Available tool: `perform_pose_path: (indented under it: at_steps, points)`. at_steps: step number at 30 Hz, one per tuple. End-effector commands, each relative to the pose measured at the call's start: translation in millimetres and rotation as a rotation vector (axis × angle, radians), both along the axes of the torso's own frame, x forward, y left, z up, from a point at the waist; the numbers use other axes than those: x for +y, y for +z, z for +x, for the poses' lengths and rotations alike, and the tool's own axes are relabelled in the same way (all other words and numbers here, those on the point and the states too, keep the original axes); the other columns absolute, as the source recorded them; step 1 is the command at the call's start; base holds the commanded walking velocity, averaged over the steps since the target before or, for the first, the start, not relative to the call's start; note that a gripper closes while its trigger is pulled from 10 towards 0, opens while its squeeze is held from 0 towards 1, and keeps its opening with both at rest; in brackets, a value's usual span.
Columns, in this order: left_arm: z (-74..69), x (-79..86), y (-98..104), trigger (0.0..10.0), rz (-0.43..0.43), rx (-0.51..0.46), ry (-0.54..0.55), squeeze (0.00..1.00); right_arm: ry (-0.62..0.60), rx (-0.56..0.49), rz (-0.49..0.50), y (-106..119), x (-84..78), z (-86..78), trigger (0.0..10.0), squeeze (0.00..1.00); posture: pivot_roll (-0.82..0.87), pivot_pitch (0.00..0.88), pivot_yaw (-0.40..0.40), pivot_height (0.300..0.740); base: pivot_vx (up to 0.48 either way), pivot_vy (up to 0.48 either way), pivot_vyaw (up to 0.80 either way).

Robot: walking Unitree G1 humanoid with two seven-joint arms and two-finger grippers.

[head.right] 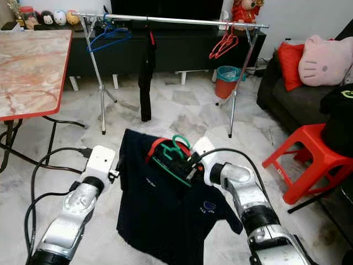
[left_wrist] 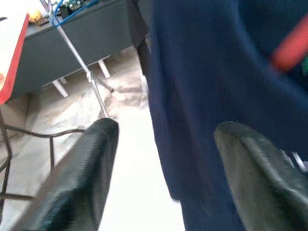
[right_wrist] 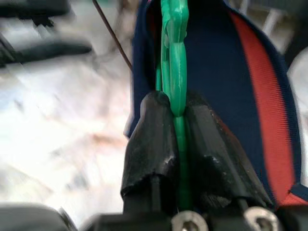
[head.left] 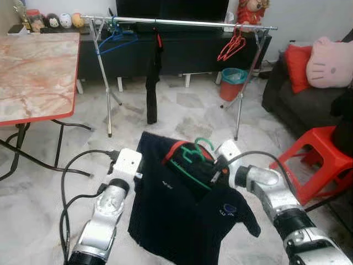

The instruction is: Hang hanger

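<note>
The right gripper [right_wrist: 175, 139] is pinching its fingers on the green hanger [head.left: 194, 156] inside a dark shirt [head.left: 176, 210], holding it above the floor. The left gripper [left_wrist: 163, 168] is hanging with fingers spread beside the shirt's edge. Beyond, a rack [head.left: 182, 22] is carrying blue hangers [head.left: 115, 37], a dark garment [head.left: 153, 77] and red hangers [head.left: 231, 46]. A bin [head.left: 233, 83] is standing behind it; its contents cannot be made out.
</note>
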State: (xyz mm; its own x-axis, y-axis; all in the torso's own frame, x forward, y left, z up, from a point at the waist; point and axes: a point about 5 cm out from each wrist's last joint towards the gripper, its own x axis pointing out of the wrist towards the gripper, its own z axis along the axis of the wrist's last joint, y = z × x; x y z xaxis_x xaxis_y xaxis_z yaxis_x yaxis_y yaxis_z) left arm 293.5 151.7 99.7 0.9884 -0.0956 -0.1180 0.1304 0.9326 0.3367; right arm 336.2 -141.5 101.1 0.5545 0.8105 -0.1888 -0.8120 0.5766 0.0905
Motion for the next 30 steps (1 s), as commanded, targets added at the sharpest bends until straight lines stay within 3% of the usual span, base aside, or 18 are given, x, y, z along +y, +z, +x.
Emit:
perform_pose_path:
  at_steps: [1,6,10,16,24,30]
  points:
    - [-1.4,-1.6,-2,10.0,0.003,0.006,-0.003,1.00,0.041,-0.048,0.117,17,9.6,3.7,10.0,0.00,0.19,0.000,-0.115,0.740,0.000,0.000,0.00]
    - [-2.0,-3.1,0,10.0,-0.015,-0.007,0.000,1.00,0.090,-0.026,0.209,16,19.6,0.1,10.0,0.00,0.20,0.000,-0.124,0.740,0.000,0.000,0.00]
    - [-2.0,-12.4,8,10.0,-0.099,-0.036,-0.022,1.00,0.239,0.013,0.336,17,30.9,-10.4,10.0,0.00,0.21,0.000,-0.137,0.740,0.000,0.000,0.00]
    - [-2.3,-18.1,13,10.0,-0.110,-0.070,-0.031,1.00,0.267,0.013,0.279,12,28.8,-11.4,10.0,0.00,0.22,0.000,-0.153,0.740,0.000,0.000,0.00]
    - [-4.1,-4.7,29,10.0,-0.113,-0.180,0.125,1.00,0.191,-0.007,0.218,15,11.1,-1.7,10.0,0.00,0.23,0.000,-0.175,0.740,0.000,0.000,0.00]
    - [-5.3,-6.8,29,10.0,-0.068,-0.195,0.136,1.00,0.183,-0.012,0.218,16,8.7,0.2,10.0,0.00,0.23,0.000,-0.181,0.740,0.000,0.000,0.00]
